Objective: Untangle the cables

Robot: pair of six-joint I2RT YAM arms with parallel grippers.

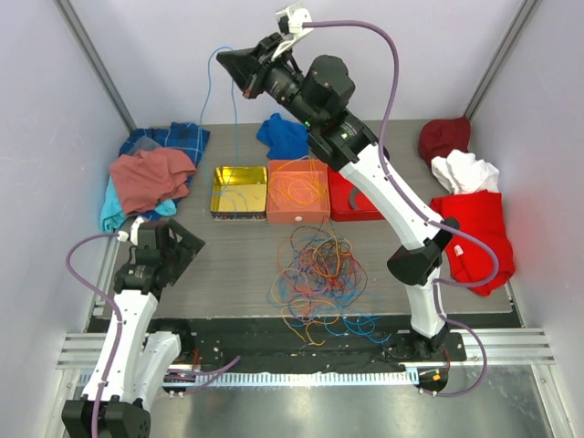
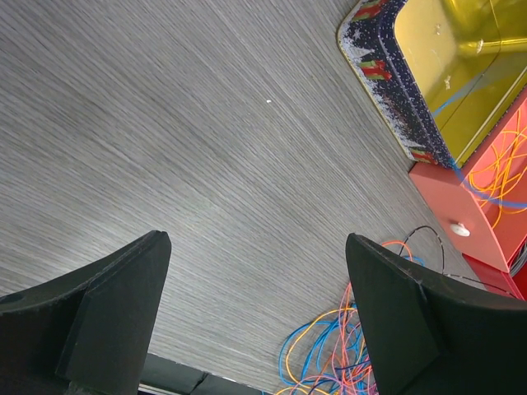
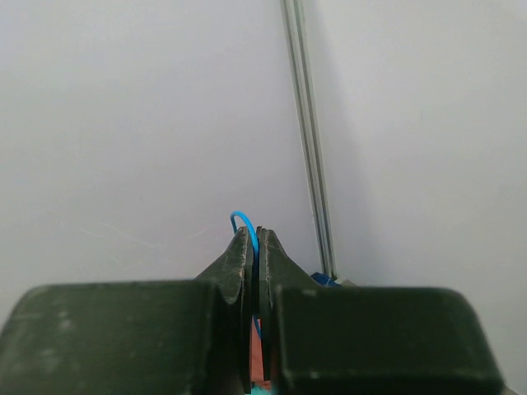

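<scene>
The cables (image 1: pixel 315 274) lie in a tangled heap of orange, blue, red and dark strands on the grey table, in front of the boxes. My right gripper (image 1: pixel 222 57) is raised high toward the back wall and shut on a thin blue cable (image 1: pixel 209 100), which hangs down toward the yellow tin (image 1: pixel 239 182). In the right wrist view the blue cable (image 3: pixel 239 216) loops out above the closed fingertips of that gripper (image 3: pixel 254 232). My left gripper (image 1: pixel 187 246) is low at the left, open and empty (image 2: pixel 257 239), with the heap's edge (image 2: pixel 329 354) beside its right finger (image 2: pixel 387 280).
An orange box (image 1: pixel 298 217) holding orange cables and a red tin (image 1: pixel 347 205) stand beside the yellow tin. Cloths lie around the table: plaid blue and pink (image 1: pixel 151 173) at the left, blue (image 1: pixel 283 137) at the back, dark red, white and red (image 1: pixel 474 228) at the right.
</scene>
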